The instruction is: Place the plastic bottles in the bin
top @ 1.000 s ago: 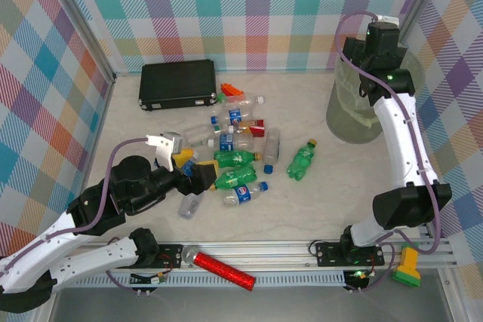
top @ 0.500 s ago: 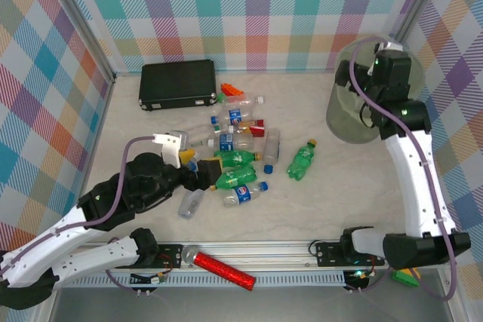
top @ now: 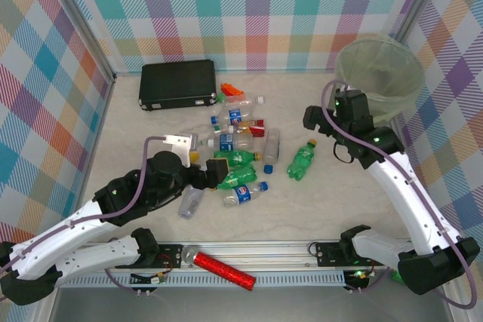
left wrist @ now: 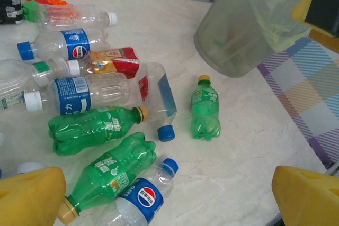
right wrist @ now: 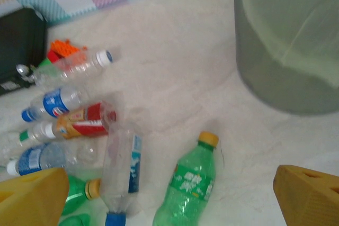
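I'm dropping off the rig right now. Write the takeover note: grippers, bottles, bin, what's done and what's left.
Left gripper: open, empty, at the near left edge of the bottle pile.
Right gripper: open, empty, close to the lone green bottle, which lies between pile and bin.
Bin: far right corner, upright; contents unreadable from here.
Done: no bottle confirmed binned.
Left: every visible bottle lies on the table; the lone green one looks the easiest start for the right arm.
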Action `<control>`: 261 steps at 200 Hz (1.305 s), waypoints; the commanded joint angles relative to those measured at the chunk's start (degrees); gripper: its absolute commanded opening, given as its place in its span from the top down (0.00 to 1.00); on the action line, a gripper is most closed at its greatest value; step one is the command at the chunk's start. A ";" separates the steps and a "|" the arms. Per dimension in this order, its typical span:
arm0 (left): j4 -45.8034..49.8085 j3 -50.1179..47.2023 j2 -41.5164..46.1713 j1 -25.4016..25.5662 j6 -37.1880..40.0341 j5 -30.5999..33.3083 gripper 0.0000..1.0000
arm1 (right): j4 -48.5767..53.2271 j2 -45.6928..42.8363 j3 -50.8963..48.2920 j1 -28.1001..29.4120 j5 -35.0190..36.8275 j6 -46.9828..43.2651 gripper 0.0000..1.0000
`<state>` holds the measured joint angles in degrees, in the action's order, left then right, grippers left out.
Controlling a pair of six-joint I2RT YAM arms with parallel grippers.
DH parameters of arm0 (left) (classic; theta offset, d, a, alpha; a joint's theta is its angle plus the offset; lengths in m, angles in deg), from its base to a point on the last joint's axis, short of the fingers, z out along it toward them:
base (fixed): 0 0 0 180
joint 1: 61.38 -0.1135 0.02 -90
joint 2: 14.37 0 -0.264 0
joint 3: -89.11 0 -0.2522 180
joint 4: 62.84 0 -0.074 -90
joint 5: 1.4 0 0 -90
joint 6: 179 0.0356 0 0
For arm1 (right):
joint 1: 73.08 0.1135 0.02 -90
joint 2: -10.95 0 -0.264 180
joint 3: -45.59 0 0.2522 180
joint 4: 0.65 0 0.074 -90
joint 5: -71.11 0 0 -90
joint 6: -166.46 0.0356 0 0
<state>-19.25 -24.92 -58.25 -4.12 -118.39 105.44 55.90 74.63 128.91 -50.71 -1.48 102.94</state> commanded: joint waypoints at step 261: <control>4.64 -0.82 7.40 0.49 -1.56 -6.22 0.00 | -1.15 36.01 -6.27 -4.62 -19.55 15.81 0.19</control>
<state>-15.95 -26.10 -51.56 -4.12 -119.48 98.95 56.05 109.26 123.56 -55.50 -19.52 119.14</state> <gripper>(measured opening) 0.995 0.814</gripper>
